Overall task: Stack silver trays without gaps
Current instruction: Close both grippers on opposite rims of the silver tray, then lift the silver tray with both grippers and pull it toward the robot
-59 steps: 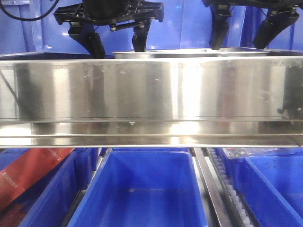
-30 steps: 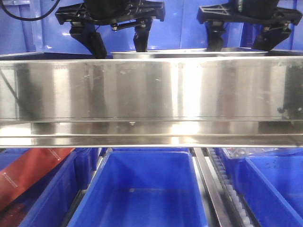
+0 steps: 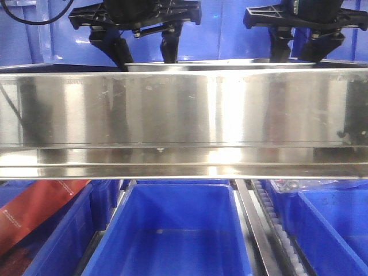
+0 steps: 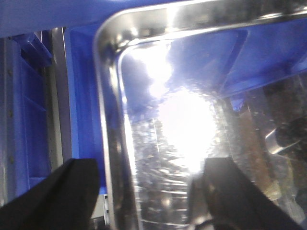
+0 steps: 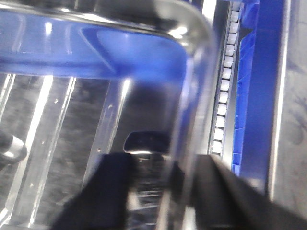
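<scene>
Just one silver tray point(image 3: 218, 65) shows, left hand point(image 3: 145, 60) and right hand point(image 3: 300, 56) straddling.

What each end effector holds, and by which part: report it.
Nothing appears clamped. The left end effector straddles the left rim of the silver tray with jaws wide apart. The right end effector straddles the opposite rim, also open.

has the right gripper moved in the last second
Yes. The right gripper has drawn its fingers closer together at the steel rail, staying at about the same height.
</scene>
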